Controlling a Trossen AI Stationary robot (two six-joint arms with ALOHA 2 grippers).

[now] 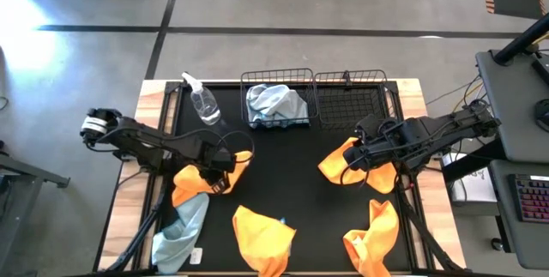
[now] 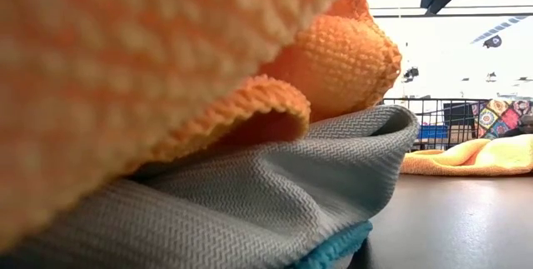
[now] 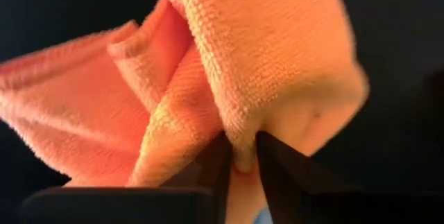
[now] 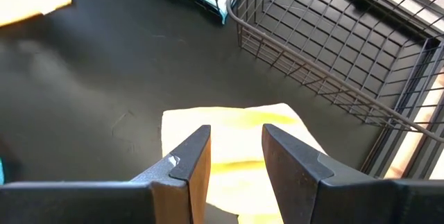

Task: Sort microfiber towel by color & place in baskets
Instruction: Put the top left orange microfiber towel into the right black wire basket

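Observation:
My left gripper [image 1: 225, 172] is shut on an orange towel [image 1: 190, 183] near the table's left side. That towel fills the left wrist view [image 3: 208, 78]. A blue-grey towel [image 1: 180, 230] lies just beneath it toward the near edge. My right gripper [image 4: 236, 156] is open and stands over another orange towel [image 4: 236, 130], which lies flat in front of the empty right basket [image 1: 350, 97]. The left basket [image 1: 276, 97] holds a blue-grey towel [image 1: 274, 101]. Two more orange towels [image 1: 262, 236] [image 1: 373, 241] lie near the table's near edge. My left gripper pinches a bunched fold of the orange towel [image 3: 241, 156] between its two fingertips, with several layers gathered there. The cloth bulges out beyond the fingers. In the high view its bulk [image 1: 189, 184] trails toward the table's left, over the blue-grey towel.
A clear spray bottle [image 1: 202, 102] lies left of the baskets at the far edge. In the low view an orange towel [image 2: 166, 52] on a blue-grey one [image 2: 275, 186] blocks most of the sight. The middle of the black mat [image 1: 287, 170] is bare.

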